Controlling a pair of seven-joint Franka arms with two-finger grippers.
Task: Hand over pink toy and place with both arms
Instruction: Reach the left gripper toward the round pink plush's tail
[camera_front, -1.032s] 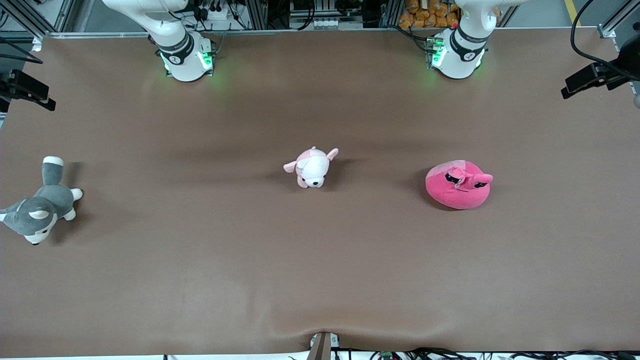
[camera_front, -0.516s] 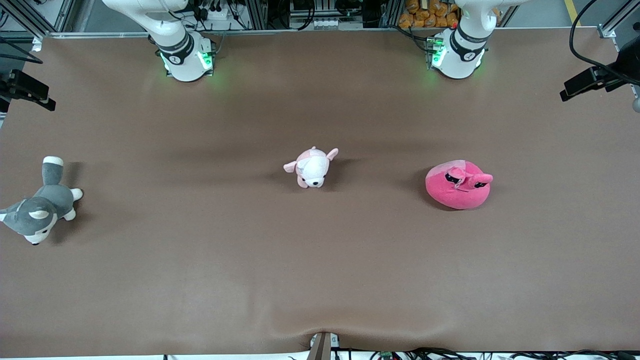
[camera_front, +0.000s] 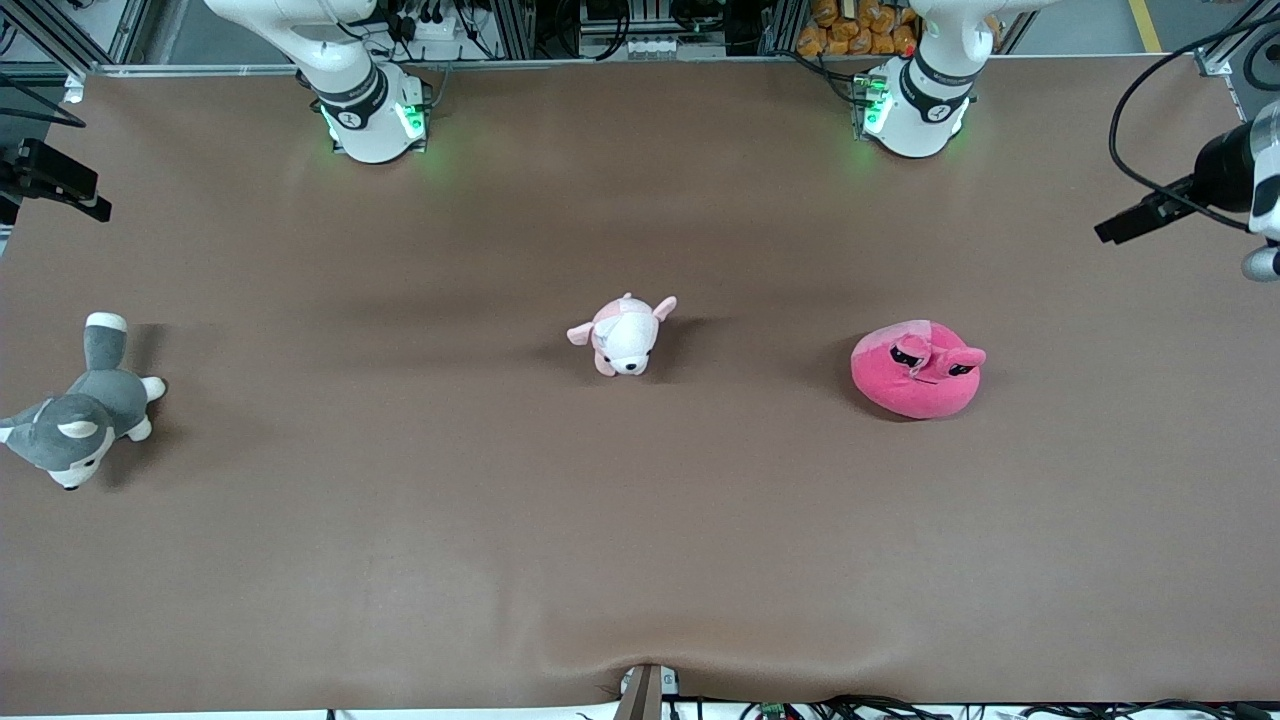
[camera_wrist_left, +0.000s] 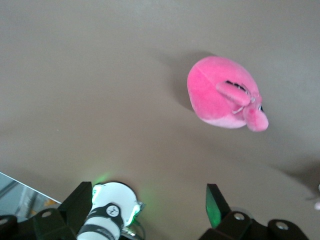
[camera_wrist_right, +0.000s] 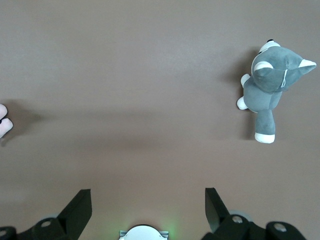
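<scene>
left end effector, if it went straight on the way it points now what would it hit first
Most likely bare table. The left end effector is open, pointing down at the brown surface; the pink toy lies off to one side of that line, not between the fingers. Depth is hard to judge.

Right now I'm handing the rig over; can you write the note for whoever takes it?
Left claw: open, empty, high over the table's left-arm end.
Right claw: open, empty, high over the right-arm end.
Round hot-pink plush toy lies on the brown table toward the left arm's end, untouched.
Done: nothing.
Left: pick up, hand over, place.
</scene>
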